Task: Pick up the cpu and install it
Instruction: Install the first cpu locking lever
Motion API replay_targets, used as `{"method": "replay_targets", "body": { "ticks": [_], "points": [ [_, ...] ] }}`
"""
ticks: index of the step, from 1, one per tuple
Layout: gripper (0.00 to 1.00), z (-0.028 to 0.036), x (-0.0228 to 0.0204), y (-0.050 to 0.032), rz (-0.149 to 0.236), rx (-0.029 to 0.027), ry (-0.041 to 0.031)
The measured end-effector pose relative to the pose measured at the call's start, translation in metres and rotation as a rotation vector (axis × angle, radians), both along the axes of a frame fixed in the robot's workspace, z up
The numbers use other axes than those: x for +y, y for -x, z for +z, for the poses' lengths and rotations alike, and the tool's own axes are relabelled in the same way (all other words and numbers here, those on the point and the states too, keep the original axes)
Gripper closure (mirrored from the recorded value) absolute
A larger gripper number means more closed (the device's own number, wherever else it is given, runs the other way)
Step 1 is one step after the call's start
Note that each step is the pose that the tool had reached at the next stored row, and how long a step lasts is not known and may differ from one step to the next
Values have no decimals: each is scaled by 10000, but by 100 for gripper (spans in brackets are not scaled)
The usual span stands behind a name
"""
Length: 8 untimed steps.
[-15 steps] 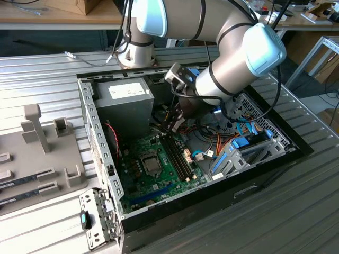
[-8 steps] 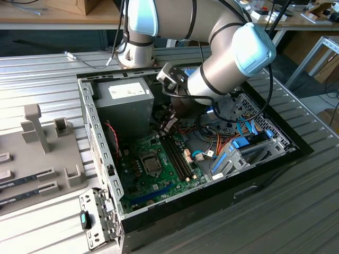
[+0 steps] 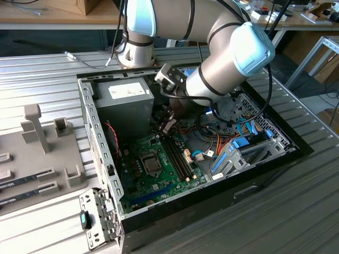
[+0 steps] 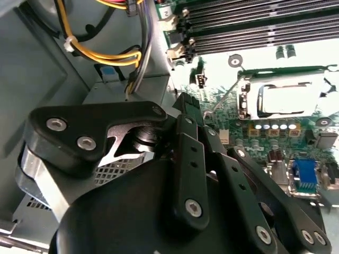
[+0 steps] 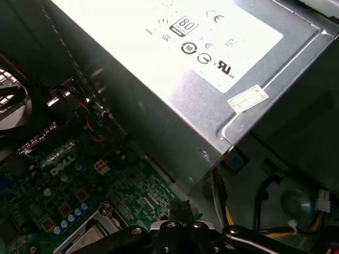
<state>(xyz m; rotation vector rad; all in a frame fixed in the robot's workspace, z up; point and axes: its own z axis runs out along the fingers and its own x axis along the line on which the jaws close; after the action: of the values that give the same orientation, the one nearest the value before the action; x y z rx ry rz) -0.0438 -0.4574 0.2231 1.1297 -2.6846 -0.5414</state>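
Gripper [image 3: 167,126] low inside the open case [image 3: 100,143], beside the boxy grey power supply [image 3: 130,100].
Its black fingers look clenched, apparently on nothing; the silvery cpu [image 4: 288,100] sits in the motherboard [image 3: 159,169] socket under its metal frame.

Arm: reaches into the open computer case [image 3: 98,140]
Gripper [image 3: 168,125]: above the motherboard [image 3: 159,169] (beside the power supply [image 3: 130,98])

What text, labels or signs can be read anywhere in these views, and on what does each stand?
power supply, first wrist view: white label with round badges and symbols; its fine lines are too small to read.
pale sticker on that casing: too small to read.
motherboard: white lettering, not quoted.
Exterior view, power supply label: too small to read.
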Motion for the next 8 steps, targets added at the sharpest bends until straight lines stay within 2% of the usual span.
{"method": "replay_targets", "body": {
  "ticks": [2, 3, 4, 5, 8],
  "points": [
    [89, 17, 0, 3, 4, -1, 199],
    [89, 33, 0, 5, 5, -3, 363],
    [89, 57, 0, 7, 9, -6, 597],
    [89, 69, -1, 7, 12, -6, 752],
    [89, 85, -5, 8, 15, -7, 1014]
  ]
}}
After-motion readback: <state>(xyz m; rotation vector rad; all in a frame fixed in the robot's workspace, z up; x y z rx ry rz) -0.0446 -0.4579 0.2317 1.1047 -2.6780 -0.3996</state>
